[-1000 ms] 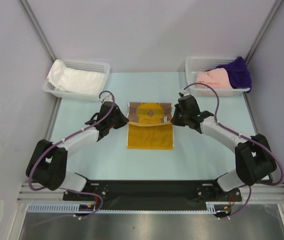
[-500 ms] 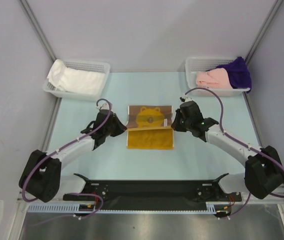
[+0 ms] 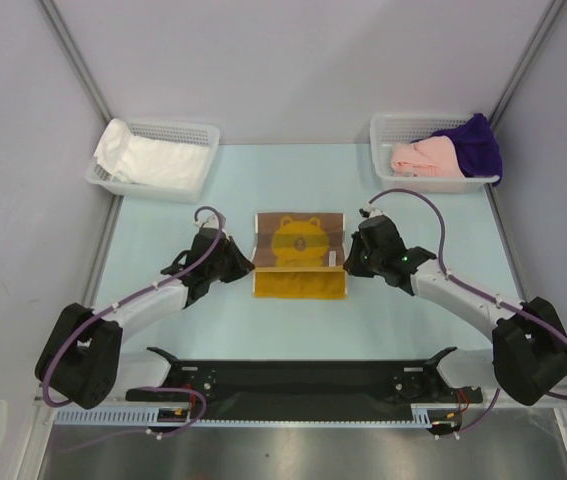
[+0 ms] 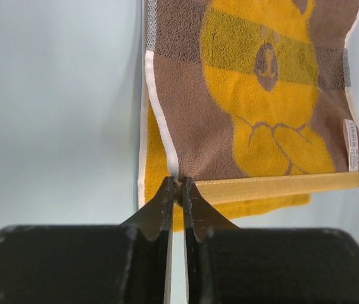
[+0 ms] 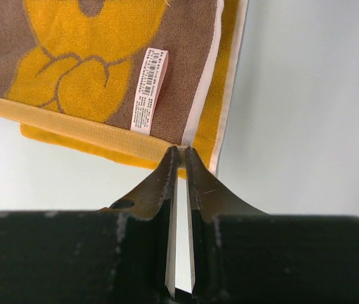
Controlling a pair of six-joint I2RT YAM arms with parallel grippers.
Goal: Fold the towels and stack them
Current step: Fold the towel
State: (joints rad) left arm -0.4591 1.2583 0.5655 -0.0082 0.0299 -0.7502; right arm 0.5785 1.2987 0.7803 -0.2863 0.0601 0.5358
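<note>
Left end effector [image 4: 178,183] and right end effector [image 5: 179,151] pinch fuzzy brown towel [image 3: 300,242].

White-and-black arms [image 3: 460,294], purple cables [image 3: 409,191]

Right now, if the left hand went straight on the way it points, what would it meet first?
The brown towel: the left hand is shut on its corner, so it would most likely push straight into that cloth.

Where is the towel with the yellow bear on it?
In the top view, the bear towel is in the middle of the table, between the left gripper and the right gripper. Each gripper pinches one of its corners.
</note>
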